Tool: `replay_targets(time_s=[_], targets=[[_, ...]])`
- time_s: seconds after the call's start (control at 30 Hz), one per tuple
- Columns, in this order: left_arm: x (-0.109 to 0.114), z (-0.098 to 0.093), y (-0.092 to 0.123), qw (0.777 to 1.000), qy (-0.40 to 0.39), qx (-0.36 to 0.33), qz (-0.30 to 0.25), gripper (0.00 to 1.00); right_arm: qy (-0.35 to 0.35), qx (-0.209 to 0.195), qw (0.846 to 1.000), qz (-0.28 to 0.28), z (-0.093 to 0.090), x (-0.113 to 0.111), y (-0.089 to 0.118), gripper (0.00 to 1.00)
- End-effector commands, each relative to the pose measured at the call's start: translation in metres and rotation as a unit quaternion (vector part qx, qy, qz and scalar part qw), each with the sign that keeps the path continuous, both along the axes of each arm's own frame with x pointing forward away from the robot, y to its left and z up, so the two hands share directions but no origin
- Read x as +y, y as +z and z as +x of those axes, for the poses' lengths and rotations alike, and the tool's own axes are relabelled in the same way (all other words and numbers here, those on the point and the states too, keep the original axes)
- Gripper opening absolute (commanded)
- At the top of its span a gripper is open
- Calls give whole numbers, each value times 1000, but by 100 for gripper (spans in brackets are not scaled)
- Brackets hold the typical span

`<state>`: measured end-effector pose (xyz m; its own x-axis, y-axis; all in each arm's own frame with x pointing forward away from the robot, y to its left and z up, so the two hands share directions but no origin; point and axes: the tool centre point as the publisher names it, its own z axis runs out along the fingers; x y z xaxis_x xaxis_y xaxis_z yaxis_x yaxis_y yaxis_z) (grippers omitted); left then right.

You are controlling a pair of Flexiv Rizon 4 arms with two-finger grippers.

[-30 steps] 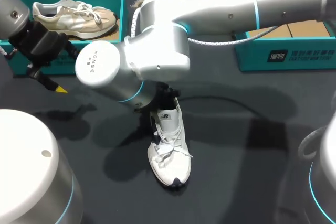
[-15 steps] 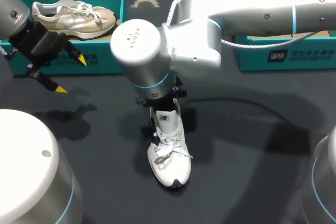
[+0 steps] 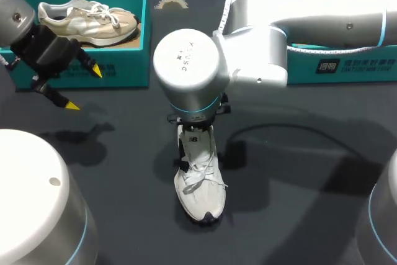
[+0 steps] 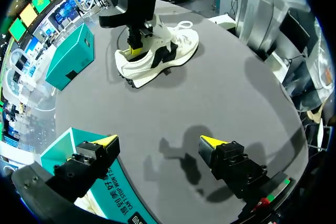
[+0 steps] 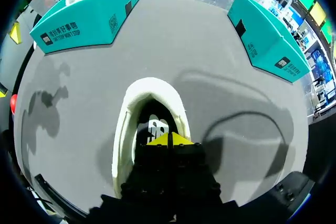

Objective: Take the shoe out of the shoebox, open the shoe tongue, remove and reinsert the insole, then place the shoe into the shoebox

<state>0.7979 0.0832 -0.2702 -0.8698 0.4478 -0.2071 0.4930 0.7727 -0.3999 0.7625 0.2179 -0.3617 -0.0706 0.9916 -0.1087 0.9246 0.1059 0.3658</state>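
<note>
head: above, behind, looking down | left wrist — far | right wrist — close | shared: white shoe (image 3: 200,190)

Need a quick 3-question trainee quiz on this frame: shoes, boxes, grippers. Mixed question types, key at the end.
1. True or false: a beige shoe lies in the teal shoebox at the table's left.
2. Where are the tips of the right gripper? A) inside the opening of the white shoe; B) over the beige shoe; C) inside the teal shoebox.
3. Fill in: the left gripper is ____ and holds nothing.

Key: 1 true; 2 A; 3 open.
</note>
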Motion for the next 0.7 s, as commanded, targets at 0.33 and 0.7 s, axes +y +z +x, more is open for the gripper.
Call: replay_targets(time_s=[0.33,0.7], targets=[[0,-1,0,1000,0,-1,1,100,-99,-13,988,-115,-1,23,-45,0],[0,-1,0,1000,0,-1,1,100,-89,90,992,-27,8,12,-67,0]])
